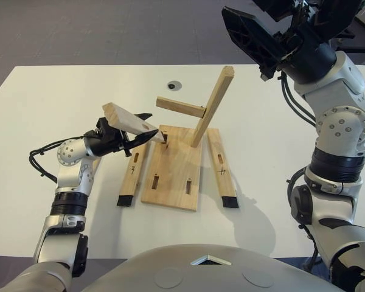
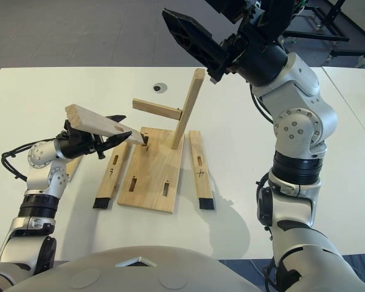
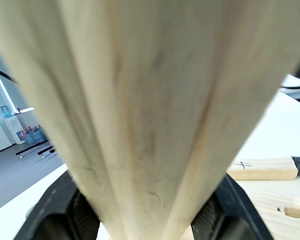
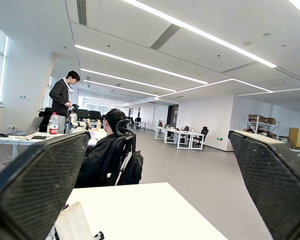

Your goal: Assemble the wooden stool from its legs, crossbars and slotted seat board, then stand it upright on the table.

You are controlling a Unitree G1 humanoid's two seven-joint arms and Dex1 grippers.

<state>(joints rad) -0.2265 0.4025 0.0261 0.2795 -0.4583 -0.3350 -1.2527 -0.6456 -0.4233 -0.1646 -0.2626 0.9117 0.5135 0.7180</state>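
Observation:
The slotted seat board [image 1: 170, 170] lies flat mid-table. One leg [image 1: 212, 106] stands tilted in its far right slot, with a crossbar [image 1: 179, 107] sticking out of it sideways. My left gripper [image 1: 145, 128] is shut on another leg [image 1: 126, 120], held slanted, its lower end at the board's far left slot. In the left wrist view that leg [image 3: 140, 100] sits between the pads [image 3: 85, 220]. My right gripper [image 1: 246, 13] hangs open high above the standing leg, whose top [image 4: 72, 222] lies below the wide-apart fingers [image 4: 37, 180].
Two more legs lie flat, one [image 1: 132, 173] left of the board and one [image 1: 222, 167] right of it, black tips towards me. A round grommet [image 1: 174, 85] sits in the white table [image 1: 48, 103] behind the board. Bare room lies on both sides.

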